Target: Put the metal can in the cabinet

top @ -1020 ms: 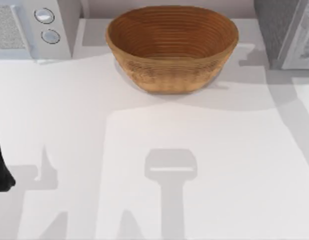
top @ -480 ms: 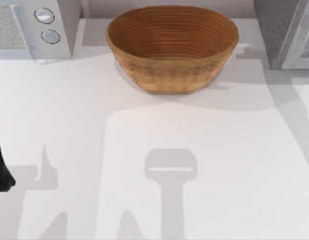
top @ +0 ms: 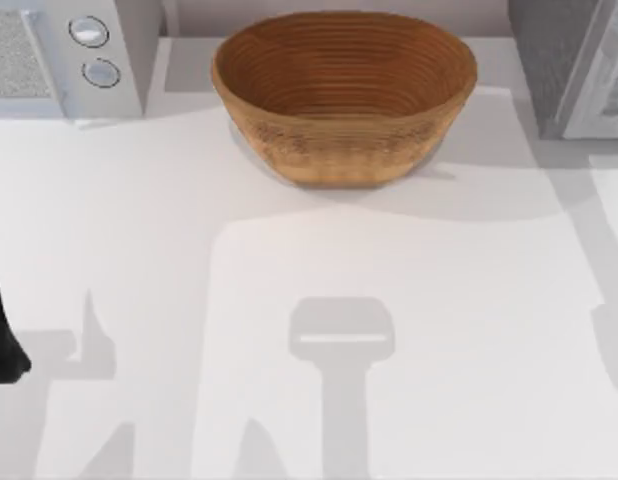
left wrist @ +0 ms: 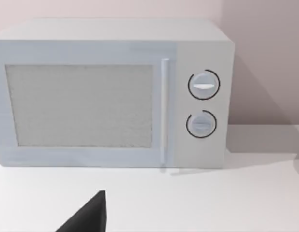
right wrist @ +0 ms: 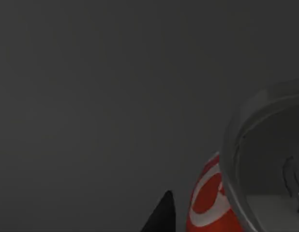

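The metal can (right wrist: 210, 198) is red and white with a broad silver rim. It appears very close in the right wrist view, against a dark grey surface. My right gripper (right wrist: 188, 220) is shut on it, one black fingertip (right wrist: 161, 215) showing beside the can's red side. The grey cabinet (top: 564, 60) stands at the table's far right corner in the top view. My left arm (top: 1, 335) stays parked at the table's left edge.
A large woven basket (top: 344, 95) sits at the back middle of the table. A white microwave (top: 64, 55) with two dials occupies the far left corner and faces the left wrist camera (left wrist: 111, 92). Arm shadows fall across the white tabletop (top: 389, 270).
The small shadow beside the cabinet on the table has gone, and a new shadow has appeared at the right edge farther forward. The left arm and the basket have not moved.
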`<act>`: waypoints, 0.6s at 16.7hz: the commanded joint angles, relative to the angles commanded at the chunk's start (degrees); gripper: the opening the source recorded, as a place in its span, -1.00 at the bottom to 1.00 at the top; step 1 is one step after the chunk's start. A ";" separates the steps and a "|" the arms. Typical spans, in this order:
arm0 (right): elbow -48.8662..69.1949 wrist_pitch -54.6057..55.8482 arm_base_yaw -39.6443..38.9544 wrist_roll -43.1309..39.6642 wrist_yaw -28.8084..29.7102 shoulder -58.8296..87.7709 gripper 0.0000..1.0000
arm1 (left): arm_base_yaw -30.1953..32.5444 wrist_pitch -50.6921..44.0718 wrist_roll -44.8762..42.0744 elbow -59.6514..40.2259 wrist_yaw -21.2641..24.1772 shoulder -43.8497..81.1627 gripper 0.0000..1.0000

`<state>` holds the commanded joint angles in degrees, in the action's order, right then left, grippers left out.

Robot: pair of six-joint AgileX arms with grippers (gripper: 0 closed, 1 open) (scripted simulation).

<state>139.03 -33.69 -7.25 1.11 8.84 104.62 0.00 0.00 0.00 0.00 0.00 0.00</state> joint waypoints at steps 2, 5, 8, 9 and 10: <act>7.74 -1.97 0.62 -0.04 -0.63 5.62 -1.00 | 0.00 0.00 0.00 0.00 0.00 0.00 1.00; 16.22 -4.26 1.38 -0.10 -1.39 12.16 -1.00 | 0.00 0.00 0.00 0.00 0.00 0.00 1.00; 19.68 -5.31 1.74 -0.13 -1.74 15.13 -1.00 | 0.00 0.00 0.00 0.00 0.00 0.00 1.00; 19.71 -5.32 1.74 -0.13 -1.74 15.16 -1.00 | 0.00 0.00 0.00 0.00 0.00 0.00 1.00; 19.71 -5.32 1.74 -0.13 -1.74 15.16 -1.00 | 0.00 0.00 0.00 0.00 0.00 0.00 1.00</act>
<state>158.74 -39.01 -5.51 0.98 7.10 119.78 0.00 0.00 0.00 0.00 0.00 0.00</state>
